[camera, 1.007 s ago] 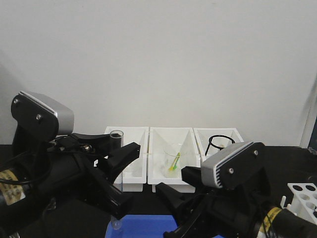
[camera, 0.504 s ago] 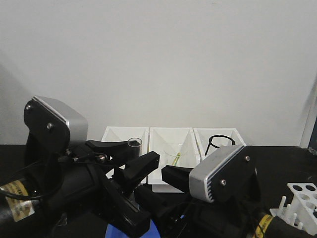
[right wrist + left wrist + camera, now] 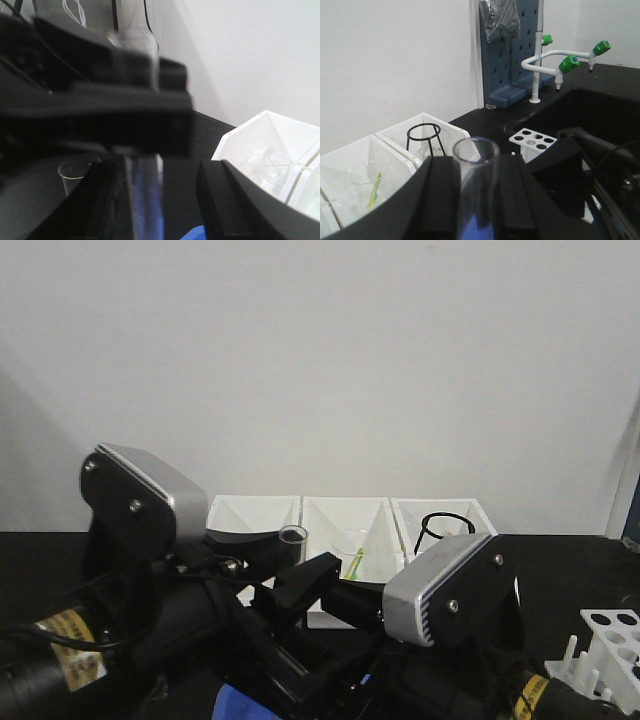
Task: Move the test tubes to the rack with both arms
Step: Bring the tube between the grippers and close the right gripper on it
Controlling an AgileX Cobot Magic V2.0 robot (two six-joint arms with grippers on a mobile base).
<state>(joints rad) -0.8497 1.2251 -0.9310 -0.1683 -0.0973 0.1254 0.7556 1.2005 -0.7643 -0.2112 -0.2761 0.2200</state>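
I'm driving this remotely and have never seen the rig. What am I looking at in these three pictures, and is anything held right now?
This is a two-armed robot: left arm, right arm, each ending in a two-fingered gripper. The front view looks over both toward three white bins at the wall, with the white rack at right. The other two pictures come from wrist cameras. The left wrist view shows the left gripper shut on an upright test tube. The right wrist view is blurred: the right gripper is open, fingers either side of what looks like that tube, not clamping it.
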